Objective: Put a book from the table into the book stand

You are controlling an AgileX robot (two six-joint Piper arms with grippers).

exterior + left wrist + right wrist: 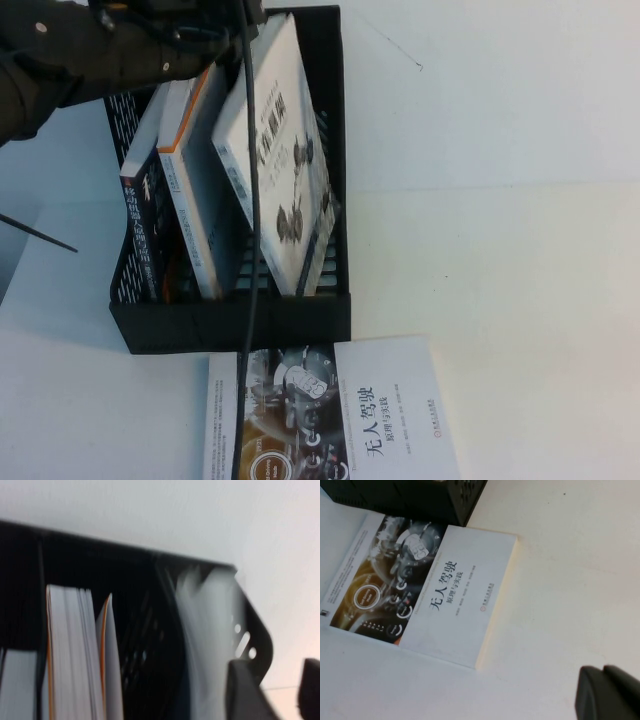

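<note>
White table point(540, 250), book point(285, 160) in book stand point(230, 318); left gripper point(272, 690) parted, right gripper point(607, 692) closed

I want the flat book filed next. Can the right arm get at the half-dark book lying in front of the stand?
Probably yes. The half-dark book lies flat on the table, nothing on top, and the right gripper hovers just beside it. The left gripper is at the book stand.

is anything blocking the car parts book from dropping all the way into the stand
Nothing visible does. The book already leans tilted in the book stand's rightmost compartment, apart from the orange-edged book. The left end effector is by its top; the right end effector hangs over the table.
</note>
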